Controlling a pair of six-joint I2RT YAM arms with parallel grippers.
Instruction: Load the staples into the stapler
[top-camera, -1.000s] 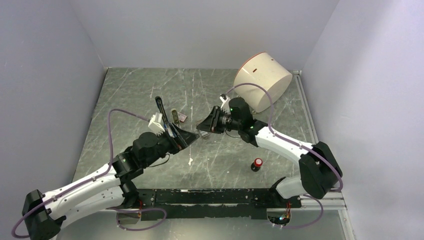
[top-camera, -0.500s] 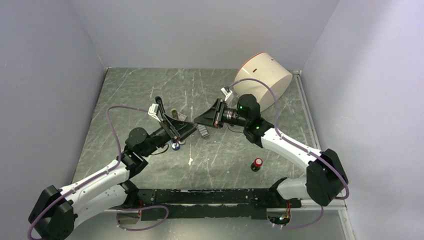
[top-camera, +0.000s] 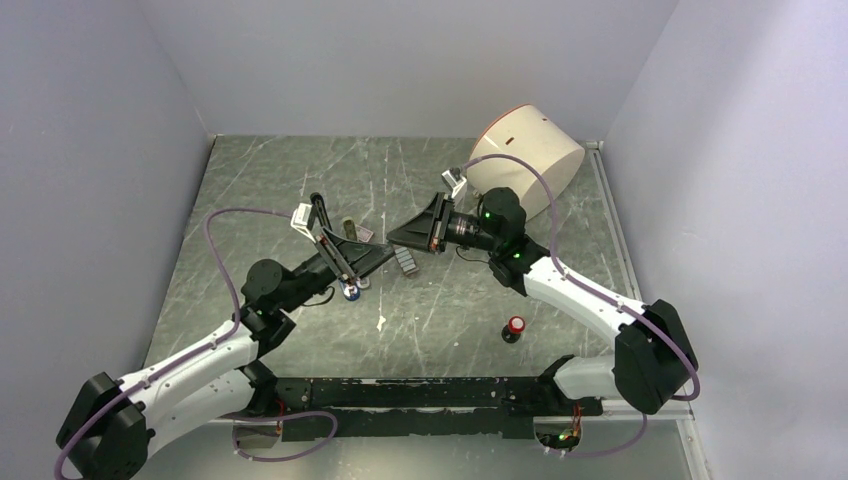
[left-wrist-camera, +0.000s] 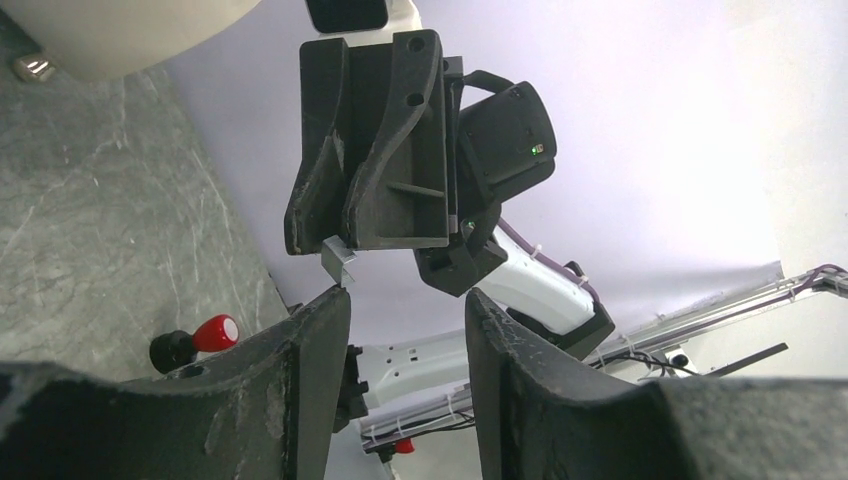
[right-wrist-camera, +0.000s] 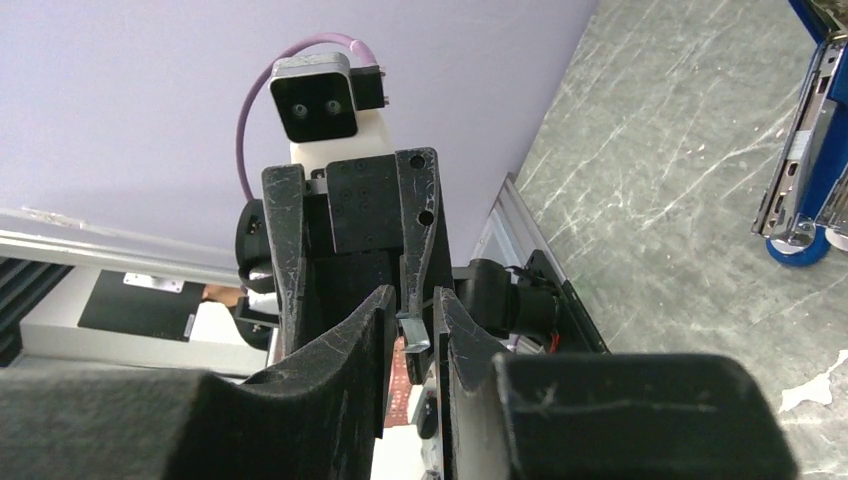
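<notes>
My right gripper (top-camera: 393, 240) is shut on a small silver strip of staples (right-wrist-camera: 413, 331), which pokes out past its fingertips in the left wrist view (left-wrist-camera: 338, 262). My left gripper (left-wrist-camera: 405, 325) is open and empty. It faces the right gripper tip to tip, just below the strip. The blue stapler (top-camera: 349, 290) stands open beside the left wrist, its black arm up and its silver channel showing in the right wrist view (right-wrist-camera: 812, 130). The pinkish staples box (top-camera: 366, 234) and a grey ribbed staple block (top-camera: 405, 262) lie on the table under the grippers.
A beige-olive bar (top-camera: 349, 229) lies next to the box. A red-capped black knob (top-camera: 515, 327) stands at the near right. A large round beige container (top-camera: 530, 160) lies at the back right. Grey walls close in the marbled table (top-camera: 260, 180).
My left arm has moved up, and its gripper now faces the right one. The right gripper has lifted and drawn back slightly, still holding the strip.
</notes>
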